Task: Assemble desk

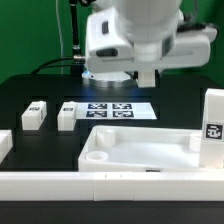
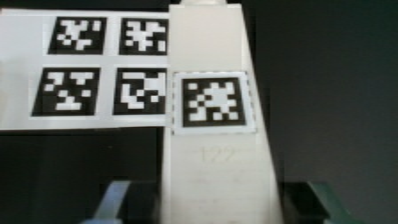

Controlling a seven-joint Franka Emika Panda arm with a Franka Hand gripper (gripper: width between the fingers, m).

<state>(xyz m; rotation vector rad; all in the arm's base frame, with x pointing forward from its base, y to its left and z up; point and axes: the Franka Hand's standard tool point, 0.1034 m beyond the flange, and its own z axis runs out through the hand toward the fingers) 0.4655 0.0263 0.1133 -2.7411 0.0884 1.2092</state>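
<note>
**Inspector:** Report the arm's pose.

**Arm:** My arm (image 1: pixel 135 40) hangs high over the middle of the table (image 1: pixel 40 90), wrist turned down above the marker board (image 1: pixel 120 110).

**Inspector:** And the end effector?

**Arm:** My end effector (image 2: pixel 214 203) is partly closed on a long white leg (image 2: pixel 217 150). The fingers (image 2: pixel 121 200) bracket its two sides, and the leg is carried clear above the marker board.

**Inspector:** Where is the desk top?

**Arm:** The desk top (image 1: pixel 150 150) lies flat, rim up, near the table edge closest to the exterior view, just beside the white rail (image 1: pixel 60 185). An upright leg (image 1: pixel 213 125) stands at its end on the exterior view's right.

**Inspector:** Any markings?

**Arm:** The held leg bears one black-and-white square tag (image 2: pixel 210 100). Faint embossed characters beside the tag are too blurred to read. The upright leg shows a similar tag, and the marker board shows four.
</note>
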